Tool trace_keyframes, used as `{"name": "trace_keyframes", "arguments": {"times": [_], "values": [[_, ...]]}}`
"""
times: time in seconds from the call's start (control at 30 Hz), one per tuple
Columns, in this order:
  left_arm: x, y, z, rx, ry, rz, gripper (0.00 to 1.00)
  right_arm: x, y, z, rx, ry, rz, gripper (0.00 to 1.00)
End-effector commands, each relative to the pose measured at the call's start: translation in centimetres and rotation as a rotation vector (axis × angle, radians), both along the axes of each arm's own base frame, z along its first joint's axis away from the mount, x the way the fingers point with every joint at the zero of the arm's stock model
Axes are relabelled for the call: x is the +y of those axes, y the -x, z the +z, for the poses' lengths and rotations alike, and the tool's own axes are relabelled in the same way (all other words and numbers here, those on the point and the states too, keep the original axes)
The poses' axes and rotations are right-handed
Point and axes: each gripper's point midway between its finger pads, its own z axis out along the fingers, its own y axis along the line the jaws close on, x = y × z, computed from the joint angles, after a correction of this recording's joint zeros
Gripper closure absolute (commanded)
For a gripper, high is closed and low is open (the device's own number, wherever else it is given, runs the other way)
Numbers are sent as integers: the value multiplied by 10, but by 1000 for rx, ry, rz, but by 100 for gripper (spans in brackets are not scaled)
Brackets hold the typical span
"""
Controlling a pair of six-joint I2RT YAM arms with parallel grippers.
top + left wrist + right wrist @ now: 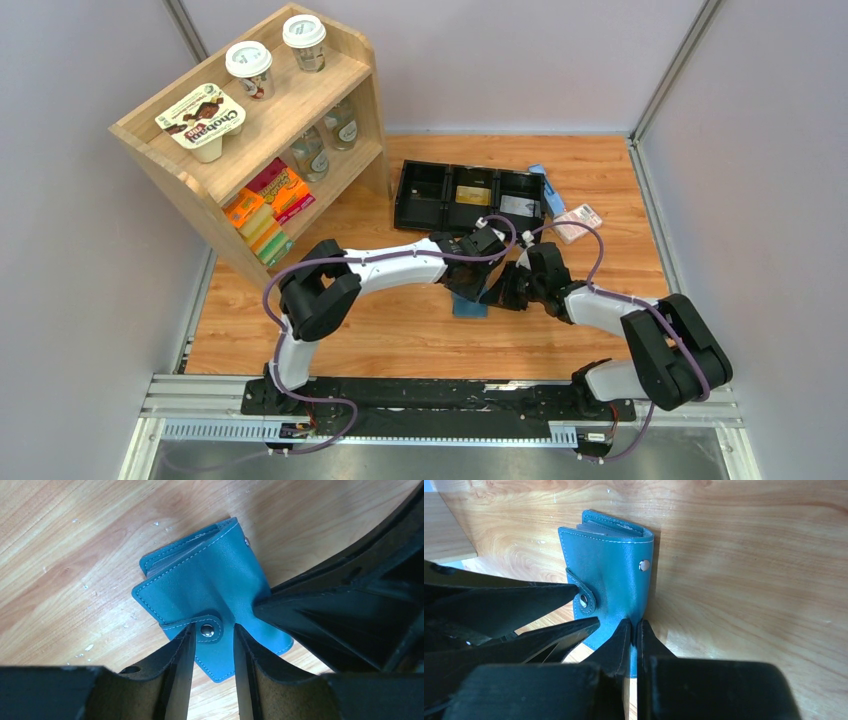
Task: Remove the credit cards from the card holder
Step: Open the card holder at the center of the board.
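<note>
Pinching the card holder (pixel 609 575) by its near edge, the right gripper (pixel 634 626) has its jaws clamped on the thin cover, and the rest of the wallet lies just ahead of its fingertips on the surface (pixel 749 580). The left gripper (pixel 212 630) stands with jaws apart, the snap strap (pixel 206 629) between them. The holder looks light, soft and floppy, and would likely buckle under a pull, so the strap tab seems the surest hold. The credit cards are hidden inside.
</note>
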Motion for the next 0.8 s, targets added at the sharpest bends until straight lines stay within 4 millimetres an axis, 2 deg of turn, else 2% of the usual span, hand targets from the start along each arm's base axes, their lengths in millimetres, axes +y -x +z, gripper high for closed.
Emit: {"name": "trace_keyframes", "arguments": {"times": [0.0,0.23,0.33,0.37,0.47,0.5,0.53,0.7,0.77], "values": [[-2,-4,-1,-18,-25,-31,58,-20,15,-31,67,122,-9,100],[8,11,-34,66,-111,-56,57,-19,16,-32,71,116,-8,100],[13,13,-39,74,-139,-45,63,-18,16,-31,71,112,-7,100],[13,13,-38,70,-137,-44,65,-19,17,-33,77,115,-7,100],[11,11,-33,56,-114,-40,82,-19,18,-33,77,116,-4,100],[9,10,-28,47,-96,-41,85,-19,18,-33,77,116,-4,100],[8,9,-26,41,-85,-38,100,-19,18,-34,77,117,-1,100],[9,0,-4,3,-28,-10,100,-20,18,-34,72,122,1,100],[2,-9,13,-14,92,25,100,-19,17,-33,67,125,7,100]]}}
